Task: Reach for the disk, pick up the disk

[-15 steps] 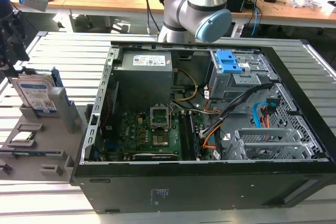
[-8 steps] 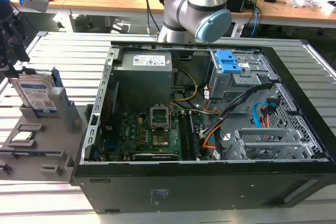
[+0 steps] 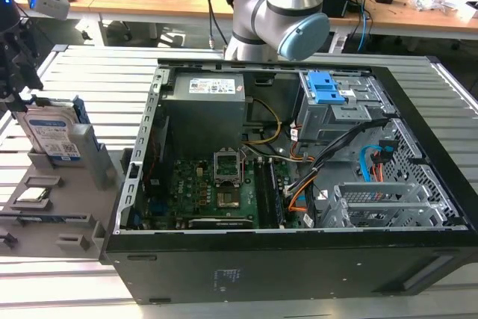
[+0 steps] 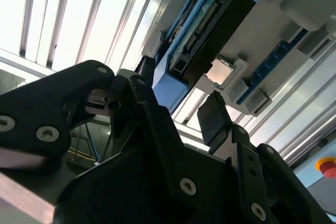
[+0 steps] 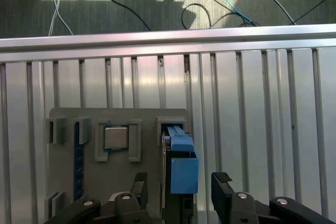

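Overhead, the hand (image 5: 180,183) hangs spread astride the upright disk (image 5: 182,169) in its grey holder (image 5: 147,121), silver chip (image 5: 115,137) just beside

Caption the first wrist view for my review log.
Open tool poised over the disk standing in its grey holder, CPU chip alongside.

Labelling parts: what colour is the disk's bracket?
The plastic bracket is bright blue; first wrist view shows best.

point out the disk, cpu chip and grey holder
disk (image 5: 182,171), first wrist view, on its blue bracket
cpu chip (image 5: 115,138), first wrist view, centre of silver lid
grey holder (image 5: 105,115), first wrist view, bare flat part
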Tool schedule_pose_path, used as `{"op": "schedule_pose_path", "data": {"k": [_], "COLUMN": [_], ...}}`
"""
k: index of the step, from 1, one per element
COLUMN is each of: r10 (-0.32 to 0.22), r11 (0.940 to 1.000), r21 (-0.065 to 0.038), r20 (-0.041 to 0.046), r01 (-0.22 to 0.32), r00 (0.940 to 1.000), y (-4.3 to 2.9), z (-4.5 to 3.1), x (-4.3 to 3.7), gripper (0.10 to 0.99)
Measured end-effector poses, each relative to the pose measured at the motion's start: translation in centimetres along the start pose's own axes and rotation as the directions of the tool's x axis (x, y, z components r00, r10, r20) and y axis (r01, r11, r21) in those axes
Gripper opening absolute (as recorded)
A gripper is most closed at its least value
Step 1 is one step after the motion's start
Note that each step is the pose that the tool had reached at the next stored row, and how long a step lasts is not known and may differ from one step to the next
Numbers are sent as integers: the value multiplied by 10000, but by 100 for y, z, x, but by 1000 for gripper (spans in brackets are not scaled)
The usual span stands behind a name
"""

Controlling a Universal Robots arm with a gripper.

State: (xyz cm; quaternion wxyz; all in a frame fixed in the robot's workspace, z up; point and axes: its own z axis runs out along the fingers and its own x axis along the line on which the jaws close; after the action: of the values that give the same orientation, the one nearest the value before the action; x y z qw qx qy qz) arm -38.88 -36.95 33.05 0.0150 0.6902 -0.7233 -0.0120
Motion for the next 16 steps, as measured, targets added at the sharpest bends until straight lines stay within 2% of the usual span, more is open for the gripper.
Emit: {"op": "schedule_pose_path", "data": {"k": [13, 16], "r10": [-1, 0], "r11": [10000, 10000], "r21": [1, 1], "r20": [0, 1], "r01": [1, 0], "r00": [10000, 10000], "y": [-3, -5], "z": [87, 134], "x": [0, -1], "gripper": [600, 600]}}
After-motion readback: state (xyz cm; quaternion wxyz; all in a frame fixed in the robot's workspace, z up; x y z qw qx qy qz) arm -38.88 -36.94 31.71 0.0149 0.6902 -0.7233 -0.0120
